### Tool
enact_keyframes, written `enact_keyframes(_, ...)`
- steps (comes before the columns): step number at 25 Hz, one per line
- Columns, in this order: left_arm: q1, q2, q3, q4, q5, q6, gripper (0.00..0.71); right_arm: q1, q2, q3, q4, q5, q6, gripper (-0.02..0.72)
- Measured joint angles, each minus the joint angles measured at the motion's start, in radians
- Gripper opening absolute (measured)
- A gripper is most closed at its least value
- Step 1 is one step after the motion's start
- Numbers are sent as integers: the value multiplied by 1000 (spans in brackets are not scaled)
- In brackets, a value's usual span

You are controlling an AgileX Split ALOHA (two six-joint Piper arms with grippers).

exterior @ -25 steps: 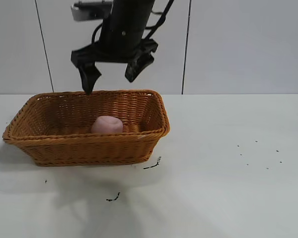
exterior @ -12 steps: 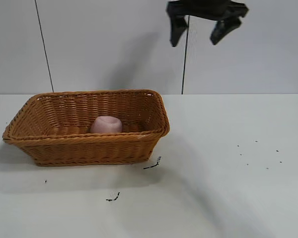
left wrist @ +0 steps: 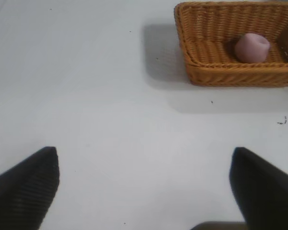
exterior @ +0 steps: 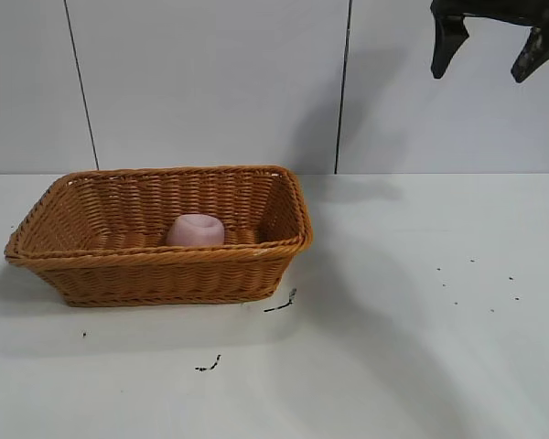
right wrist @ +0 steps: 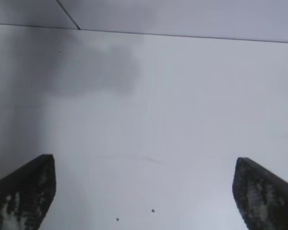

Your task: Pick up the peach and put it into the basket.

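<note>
One basket [exterior: 160, 236] stands on the white table [exterior: 421, 347], and one peach [exterior: 196, 230] lies inside it on the basket floor, closer to the basket's short end that faces the open table than to the other. The peach rests dimple up and touches no hand.

One hand appears in the exterior view: the right hand [exterior: 487, 41], high above the table and well apart from the basket, off past the basket's peach-side end. Its two dark fingers [exterior: 447, 44] point downward and stand wide apart with nothing between them. The right wrist view shows the same two fingers spread over bare table.

The left hand [left wrist: 144, 184] shows only in the left wrist view. Its fingers are spread wide and empty, over bare table well apart from the basket.

Small dark specks [exterior: 281, 303] lie on the table just beside the basket.
</note>
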Motion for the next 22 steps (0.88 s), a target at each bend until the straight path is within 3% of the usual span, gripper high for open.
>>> enact_keyframes(6,0,0,0,0,0,0,693,0,-210,241,1,-1,1,696)
enact_keyframes(18,0,0,0,0,0,0,693,0,-1020,1098,2,1,1,696)
enact_keyframes(22,0,0,0,0,0,0,693,0,-1317,1358,2,-69,1,696)
